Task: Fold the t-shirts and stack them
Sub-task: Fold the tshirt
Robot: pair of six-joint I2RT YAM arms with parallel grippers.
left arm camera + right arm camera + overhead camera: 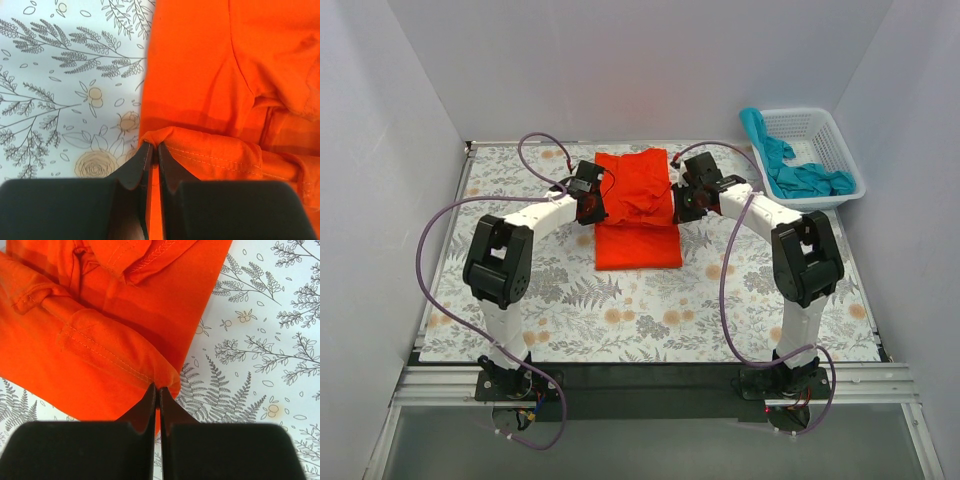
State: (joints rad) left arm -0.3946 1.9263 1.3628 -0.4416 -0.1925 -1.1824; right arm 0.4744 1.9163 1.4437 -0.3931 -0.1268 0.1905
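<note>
An orange-red t-shirt [637, 210] lies partly folded at the middle of the table, its far part lifted and bunched. My left gripper [590, 206] pinches its left edge, shut on a fold of orange cloth [165, 137]. On the other side, my right gripper [684, 203] is shut on the hemmed right edge [167, 380]. Both hold the cloth a little above the lower layer. A teal t-shirt [790, 165] sits crumpled in the basket at the back right, one end draped over its rim.
The white lattice basket [845, 155] stands at the table's far right corner. The table [650, 310] wears a floral-print cover. Grey walls close in the left, back and right sides. Purple cables loop above both arms.
</note>
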